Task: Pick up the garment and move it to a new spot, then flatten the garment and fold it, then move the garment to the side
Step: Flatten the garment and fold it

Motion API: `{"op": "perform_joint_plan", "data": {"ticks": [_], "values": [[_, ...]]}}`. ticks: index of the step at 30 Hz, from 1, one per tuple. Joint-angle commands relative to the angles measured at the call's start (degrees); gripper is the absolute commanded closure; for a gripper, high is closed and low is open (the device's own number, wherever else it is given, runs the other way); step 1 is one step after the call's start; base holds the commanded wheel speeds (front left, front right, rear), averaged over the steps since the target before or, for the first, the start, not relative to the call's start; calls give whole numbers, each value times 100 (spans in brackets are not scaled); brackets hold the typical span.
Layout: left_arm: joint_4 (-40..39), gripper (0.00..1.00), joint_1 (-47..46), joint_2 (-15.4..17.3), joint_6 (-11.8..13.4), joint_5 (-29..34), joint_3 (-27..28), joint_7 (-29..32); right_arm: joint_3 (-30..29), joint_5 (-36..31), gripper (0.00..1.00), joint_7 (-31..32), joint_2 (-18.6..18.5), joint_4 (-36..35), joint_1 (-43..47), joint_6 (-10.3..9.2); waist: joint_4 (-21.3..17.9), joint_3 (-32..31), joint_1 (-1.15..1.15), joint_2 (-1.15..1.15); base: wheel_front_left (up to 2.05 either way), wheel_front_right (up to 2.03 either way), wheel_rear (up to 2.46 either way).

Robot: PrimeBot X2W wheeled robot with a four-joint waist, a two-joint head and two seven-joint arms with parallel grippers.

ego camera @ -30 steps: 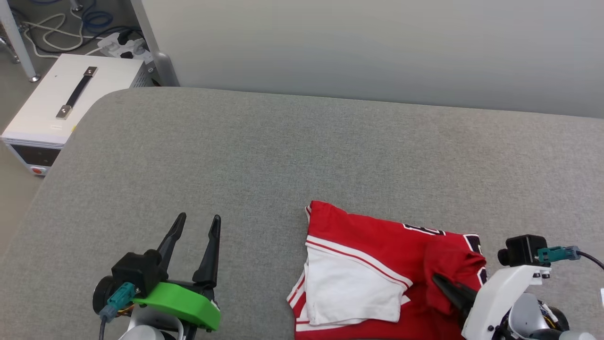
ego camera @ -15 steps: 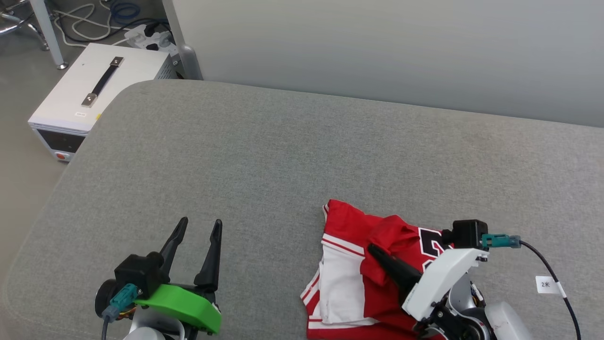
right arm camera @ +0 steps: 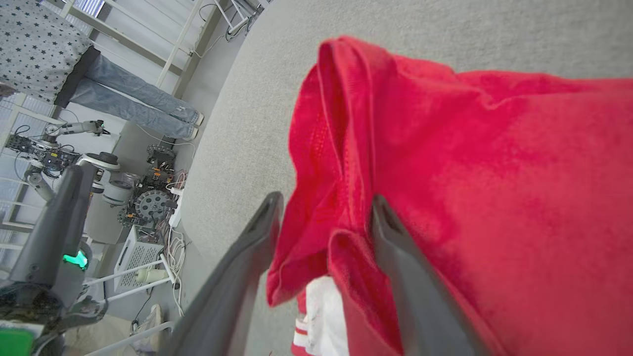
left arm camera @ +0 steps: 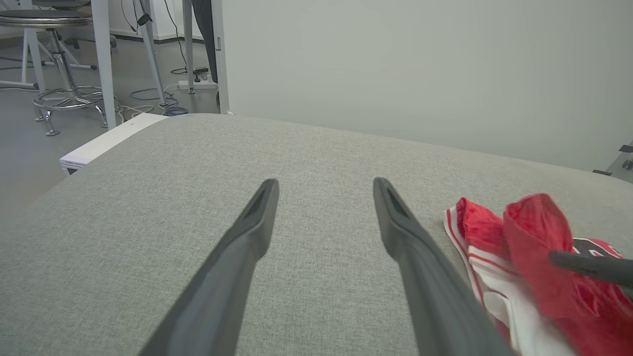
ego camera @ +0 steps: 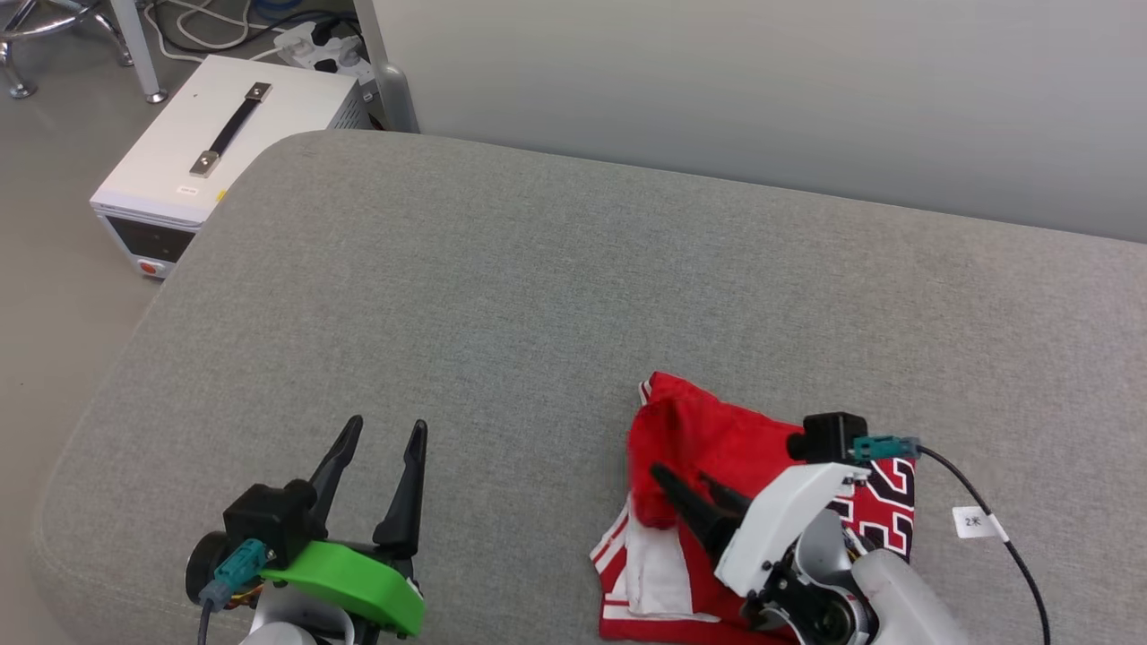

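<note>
garment (ego camera: pixel 717 428) bunched on grey pad (ego camera: pixel 538 269), near right | right gripper (ego camera: pixel 679 473): fingers spread, red fold between them (white sleeve beneath) | left gripper (ego camera: pixel 387 421): fingers spread, clear of cloth

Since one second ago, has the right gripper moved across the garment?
Yes. Against the garment, the right gripper went to the robot's left: from its printed right side to near its left edge.

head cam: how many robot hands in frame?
2. Left hand at lower left over the grey surface, fingers apart; right hand at lower right, fingers spread amid the red garment's folds.
</note>
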Motion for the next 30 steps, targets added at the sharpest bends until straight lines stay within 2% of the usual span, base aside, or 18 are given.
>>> {"op": "perform_joint_plan", "data": {"ticks": [1, 8, 13, 19, 21, 27, 30], "values": [[35, 0, -25, 51, -17, -35, 3, -34, 211, 222, 0, -90, 2, 0, -139, -4, 3, -7, 0, 0, 0, 0, 0], [92, 0, -24, 66, -18, -38, -66, -34, 1126, 1266, 0, -344, 2, -172, -412, -4, -18, -91, 0, 0, 0, 0, 0], [70, 0, 14, 73, -18, -66, -88, -34, 1270, 1238, 0, -615, 3, 3, -719, -4, -86, -189, 0, 0, 0, 0, 0], [-12, 0, 73, 48, -18, -96, -93, -34, 832, -328, 0, -900, -24, 355, -1136, -4, -243, -285, 0, 0, 0, 0, 0], [-56, 0, 78, 28, -18, -102, -88, -34, 644, -1044, 0, -1034, -211, 300, -1234, -4, -308, -296, 0, 0, 0, 0, 0], [-204, 0, 86, -42, -18, -113, -67, -34, 20, -2702, 0, -1328, -756, -324, -1122, -4, -505, -292, 0, 0, 0, 0, 0], [-279, 0, 91, -94, -18, -110, -55, -34, -366, -3243, 0, -1423, -994, -757, -871, -4, -593, -259, 0, 0, 0, 0, 0]]}}
